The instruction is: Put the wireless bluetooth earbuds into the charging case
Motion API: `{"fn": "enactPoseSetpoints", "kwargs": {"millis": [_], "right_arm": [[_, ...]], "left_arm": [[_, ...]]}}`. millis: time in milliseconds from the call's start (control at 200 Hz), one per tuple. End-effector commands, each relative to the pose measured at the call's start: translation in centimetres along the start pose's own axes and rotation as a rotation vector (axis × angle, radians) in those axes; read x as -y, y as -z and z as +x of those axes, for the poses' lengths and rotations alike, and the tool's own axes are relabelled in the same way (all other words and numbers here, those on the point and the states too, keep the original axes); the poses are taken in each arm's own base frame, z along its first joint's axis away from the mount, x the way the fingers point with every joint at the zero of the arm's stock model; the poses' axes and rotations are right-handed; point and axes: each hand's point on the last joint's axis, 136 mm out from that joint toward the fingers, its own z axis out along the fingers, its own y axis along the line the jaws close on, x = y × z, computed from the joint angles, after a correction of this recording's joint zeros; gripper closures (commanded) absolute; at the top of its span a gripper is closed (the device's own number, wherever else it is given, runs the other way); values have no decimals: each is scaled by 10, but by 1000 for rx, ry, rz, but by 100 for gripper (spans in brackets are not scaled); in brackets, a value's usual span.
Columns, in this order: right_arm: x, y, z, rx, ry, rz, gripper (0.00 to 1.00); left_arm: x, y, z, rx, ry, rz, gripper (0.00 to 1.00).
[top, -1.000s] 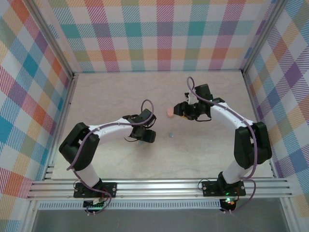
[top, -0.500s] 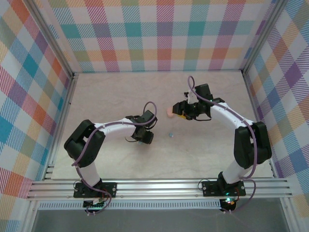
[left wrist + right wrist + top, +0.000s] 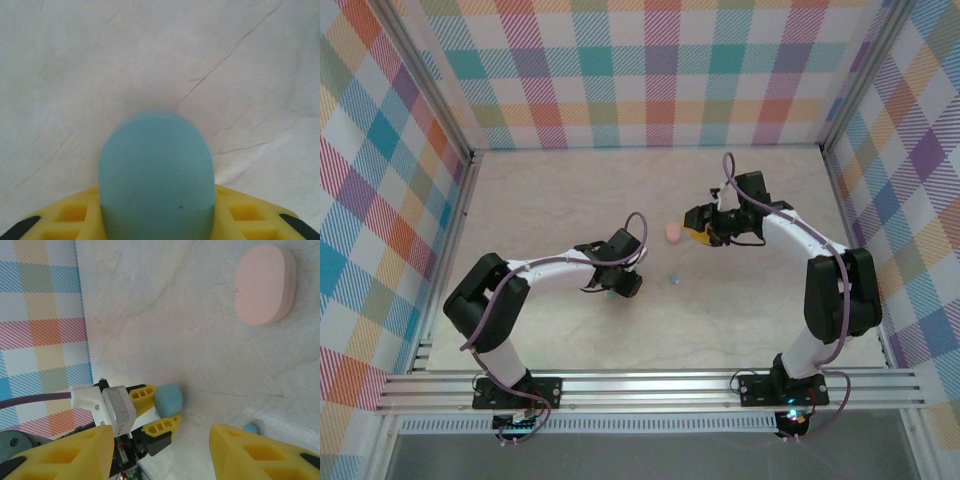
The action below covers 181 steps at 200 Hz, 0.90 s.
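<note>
Left end effector [image 3: 166, 406] has just squeezed shut on the blue case [image 3: 156, 175], so the case looks secured for loading, while a tiny blue earbud [image 3: 672, 279] waits loose on the desk [image 3: 570, 200] near that case.

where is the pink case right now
In the top view the pink case lies near centre, just left of the right gripper and beyond the blue earbud.

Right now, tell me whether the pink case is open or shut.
Shut. In the right wrist view the pink case lies flat on the table, its two halves together with only a thin seam along the edge.
</note>
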Motion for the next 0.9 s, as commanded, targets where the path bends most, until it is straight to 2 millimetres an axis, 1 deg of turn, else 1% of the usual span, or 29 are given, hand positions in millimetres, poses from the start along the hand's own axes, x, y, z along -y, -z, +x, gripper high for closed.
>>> {"fn": "enactPoseSetpoints", "kwargs": {"millis": [0, 155, 270, 425, 635, 755, 900], "right_arm": [[-6, -4, 8, -58, -35, -66, 46], [-7, -6, 20, -105, -67, -121, 47], [-14, -6, 30, -153, -75, -173, 47], [-24, -5, 45, -218, -76, -244, 46], [-40, -2, 63, -268, -1, -255, 46], [-49, -4, 73, -302, 23, -271, 46], [-55, -5, 76, -316, 30, -287, 45]], "left_arm": [[22, 20, -31, 149, -112, 103, 64], [45, 47, -51, 247, -227, 217, 65], [54, 69, -64, 312, -282, 261, 68], [65, 91, -75, 363, -334, 314, 68], [76, 105, -85, 385, -369, 367, 67], [80, 110, -90, 385, -376, 388, 67], [82, 111, -93, 376, -383, 399, 67]]}}
